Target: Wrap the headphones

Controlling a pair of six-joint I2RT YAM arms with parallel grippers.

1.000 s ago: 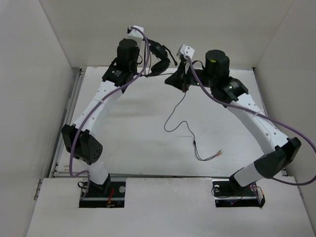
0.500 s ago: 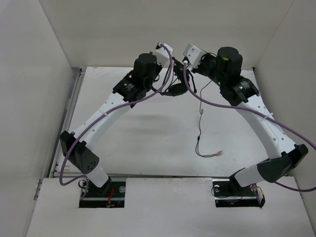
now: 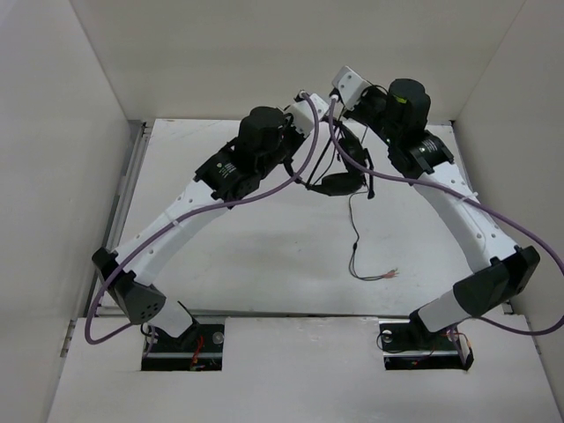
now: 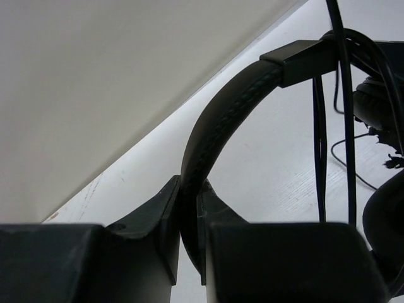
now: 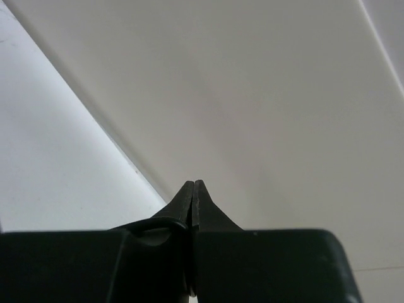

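The black headphones (image 3: 340,182) hang above the table between the two arms at the back middle. My left gripper (image 4: 189,189) is shut on the padded headband (image 4: 218,113), which arches up to the right toward an earcup (image 4: 379,104). Strands of the thin black cord (image 4: 346,126) hang beside the headband. My right gripper (image 5: 194,185) is shut on the cord (image 5: 151,224), which loops in from the left of its jaws. From the headphones the cord (image 3: 352,233) drops to the table and ends in reddish wire tips (image 3: 390,274).
White walls enclose the table (image 3: 220,256) at the back and on both sides. A metal rail (image 3: 132,167) runs along the left edge. Purple cables (image 3: 493,225) trail along both arms.
Both arms have swung to the right, carrying the headphones right and lower. The cord's slack on the table has been drawn up and shifted right, so less of it lies flat.
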